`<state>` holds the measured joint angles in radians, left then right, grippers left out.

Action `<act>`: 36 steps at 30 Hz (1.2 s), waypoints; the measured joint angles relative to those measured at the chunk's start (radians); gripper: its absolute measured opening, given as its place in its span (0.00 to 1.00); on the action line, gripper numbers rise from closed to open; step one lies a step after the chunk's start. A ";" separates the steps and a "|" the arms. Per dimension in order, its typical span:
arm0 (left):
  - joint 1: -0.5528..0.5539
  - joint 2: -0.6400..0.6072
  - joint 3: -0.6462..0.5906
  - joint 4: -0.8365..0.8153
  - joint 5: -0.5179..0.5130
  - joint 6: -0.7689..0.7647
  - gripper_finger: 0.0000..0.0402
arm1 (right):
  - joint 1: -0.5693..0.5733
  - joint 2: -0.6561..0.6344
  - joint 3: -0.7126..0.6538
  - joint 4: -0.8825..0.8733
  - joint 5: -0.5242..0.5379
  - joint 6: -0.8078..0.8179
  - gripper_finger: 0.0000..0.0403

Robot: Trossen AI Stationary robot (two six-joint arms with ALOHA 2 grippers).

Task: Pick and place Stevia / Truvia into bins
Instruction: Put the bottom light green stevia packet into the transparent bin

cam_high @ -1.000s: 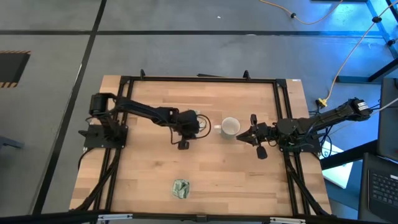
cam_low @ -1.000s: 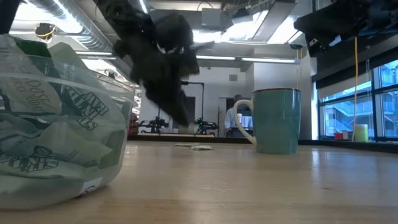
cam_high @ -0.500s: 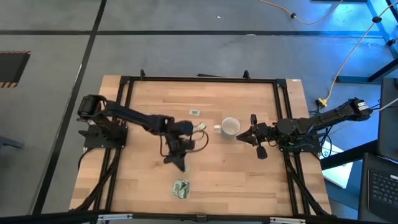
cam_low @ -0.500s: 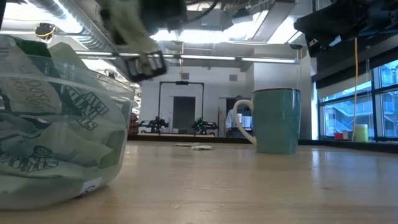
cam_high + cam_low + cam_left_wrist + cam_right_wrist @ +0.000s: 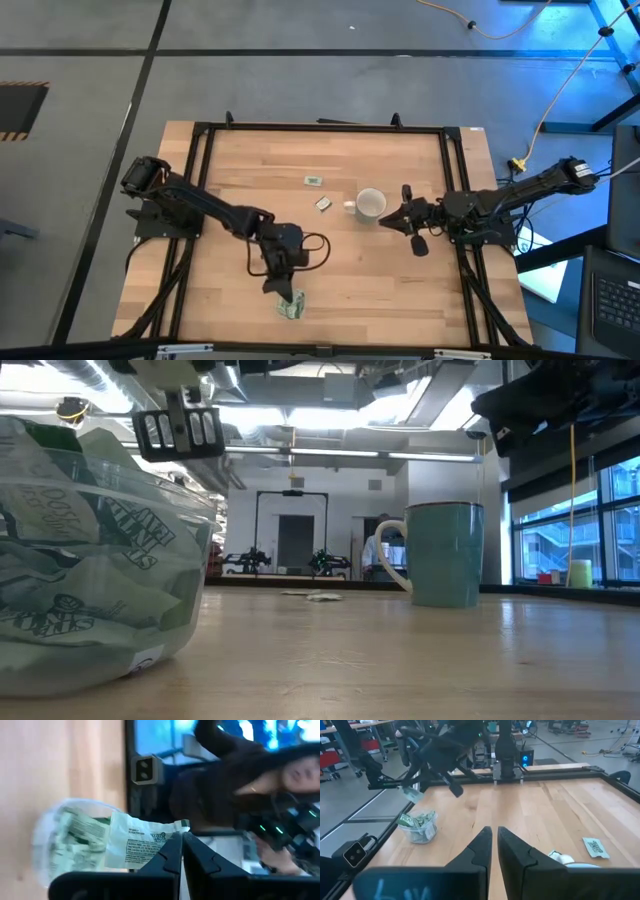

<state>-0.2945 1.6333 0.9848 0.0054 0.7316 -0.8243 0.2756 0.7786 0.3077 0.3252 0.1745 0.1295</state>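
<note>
The bin [image 5: 291, 305] is a small clear round dish near the table's near edge, heaped with green-and-white sachets; it fills the left of the low view [image 5: 95, 560]. My left gripper [image 5: 285, 289] hangs right over it, shut on one sachet [image 5: 142, 842]. Two more sachets [image 5: 314, 181] [image 5: 324, 203] lie flat on the table beside the blue-green mug [image 5: 371, 204]. My right gripper [image 5: 400, 220] waits just right of the mug, shut and holding nothing [image 5: 494, 834]. My left gripper pinches the sachet between its two fingers by one end [image 5: 172, 834], coming from above and pointing more sideways than down. The sachet is lifted clear of the table. Its free end [image 5: 117, 840] sticks out beyond the fingertips, over the sachets heaped in the bin [image 5: 65, 845].
A black frame rail runs round the table [image 5: 320, 126]. The mug stands upright near the table's middle, handle toward the left [image 5: 445, 553]. Bare wood lies between the mug and the bin [image 5: 370, 280]. A person stands in the room beyond the table's near edge [image 5: 260, 775].
My left gripper has travelled from the loose sachets beside the mug toward the table's near edge, staying shut on one sachet and carrying it clear of the table, until it is over the bin. Two sachets stay by the mug.
</note>
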 joint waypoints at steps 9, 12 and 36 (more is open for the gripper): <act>-0.069 0.000 0.000 -0.008 -0.197 0.046 0.01 | 0.000 0.053 0.000 0.000 0.000 0.027 0.09; -0.107 0.004 0.001 -0.008 -0.245 0.076 0.01 | 0.000 0.064 0.000 0.000 0.000 0.027 0.09; -0.182 0.140 0.002 -0.080 -0.332 0.067 0.08 | 0.000 0.070 0.001 0.023 0.000 0.052 0.09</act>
<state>-0.4763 1.7737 0.9863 -0.0742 0.3998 -0.7574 0.2756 0.8490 0.3084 0.3485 0.1741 0.1818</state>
